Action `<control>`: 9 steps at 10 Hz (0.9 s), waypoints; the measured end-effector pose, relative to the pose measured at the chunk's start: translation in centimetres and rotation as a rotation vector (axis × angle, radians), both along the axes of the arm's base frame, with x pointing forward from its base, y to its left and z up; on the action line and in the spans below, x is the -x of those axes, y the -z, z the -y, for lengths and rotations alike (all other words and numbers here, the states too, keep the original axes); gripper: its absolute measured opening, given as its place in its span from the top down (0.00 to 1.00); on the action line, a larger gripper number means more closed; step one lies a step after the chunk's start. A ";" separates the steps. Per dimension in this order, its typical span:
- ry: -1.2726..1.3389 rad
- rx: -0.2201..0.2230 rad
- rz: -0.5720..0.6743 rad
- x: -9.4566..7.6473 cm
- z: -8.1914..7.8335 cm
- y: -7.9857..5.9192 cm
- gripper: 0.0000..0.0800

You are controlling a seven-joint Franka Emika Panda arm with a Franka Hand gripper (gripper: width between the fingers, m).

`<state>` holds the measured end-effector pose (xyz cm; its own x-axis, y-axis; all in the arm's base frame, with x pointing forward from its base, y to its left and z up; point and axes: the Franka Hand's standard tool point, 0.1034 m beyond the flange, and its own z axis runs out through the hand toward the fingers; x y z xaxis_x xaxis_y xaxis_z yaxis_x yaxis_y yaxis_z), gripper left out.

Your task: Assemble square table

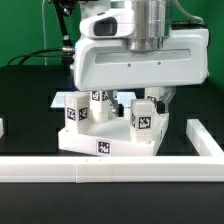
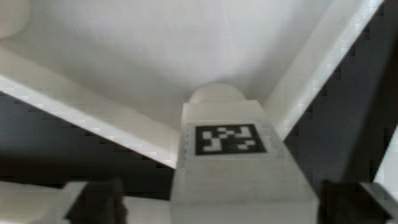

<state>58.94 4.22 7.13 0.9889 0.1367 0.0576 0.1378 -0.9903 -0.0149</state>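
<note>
The square table's white slab (image 1: pixel 82 138) lies on the black table with a tag on its near edge. Several white tagged legs stand upright in its corner sockets, among them one on the exterior view's left (image 1: pixel 73 111) and one at the back (image 1: pixel 98 101). My gripper (image 1: pixel 140 101) hangs over the leg on the exterior view's right (image 1: pixel 143 119). In the wrist view that leg (image 2: pixel 224 150) stands between my dark fingers (image 2: pixel 98 202), with a gap on each side. The slab (image 2: pixel 160 50) lies beyond it. The jaws are open and hold nothing.
A long white border rail (image 1: pixel 100 171) runs along the table's front and turns back on the exterior view's right (image 1: pixel 205 145). A flat white piece (image 1: pixel 56 99) lies behind the slab. A small white object (image 1: pixel 3 127) sits at the exterior view's left edge.
</note>
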 end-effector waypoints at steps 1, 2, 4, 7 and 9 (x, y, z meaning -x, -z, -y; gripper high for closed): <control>0.003 0.000 0.000 0.0 0.0 0.0 0.49; 0.003 0.000 0.000 0.0 0.0 0.0 0.49; 0.004 0.000 0.000 0.0 0.0 0.0 0.64; 0.069 -0.004 -0.002 0.0 0.0 0.0 0.64; 0.306 -0.020 -0.007 0.0 0.0 0.0 0.64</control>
<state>58.97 4.20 7.14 0.9844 -0.1684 0.0508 -0.1668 -0.9854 -0.0352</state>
